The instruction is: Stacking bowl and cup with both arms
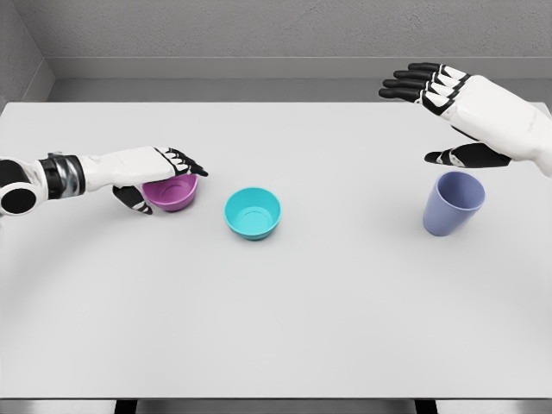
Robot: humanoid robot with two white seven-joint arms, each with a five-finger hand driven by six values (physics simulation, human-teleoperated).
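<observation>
Your left robot hand (159,177) is open around the purple bowl (172,192), your right robot hand (448,116) hangs wide open above the cup (453,203), so a sloppy reach could tip it.

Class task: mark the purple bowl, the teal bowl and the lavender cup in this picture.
purple bowl (175,197), head view: on its front wall, below the left hand.
teal bowl (253,212), head view: on its inner bottom.
lavender cup (450,210), head view: on its outer side wall.

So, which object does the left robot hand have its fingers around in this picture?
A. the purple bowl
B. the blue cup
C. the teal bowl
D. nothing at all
A: the left robot hand has its fingers over the rim of the purple bowl and its thumb at the bowl's side, while the teal bowl and the blue cup stand apart, untouched.
</observation>
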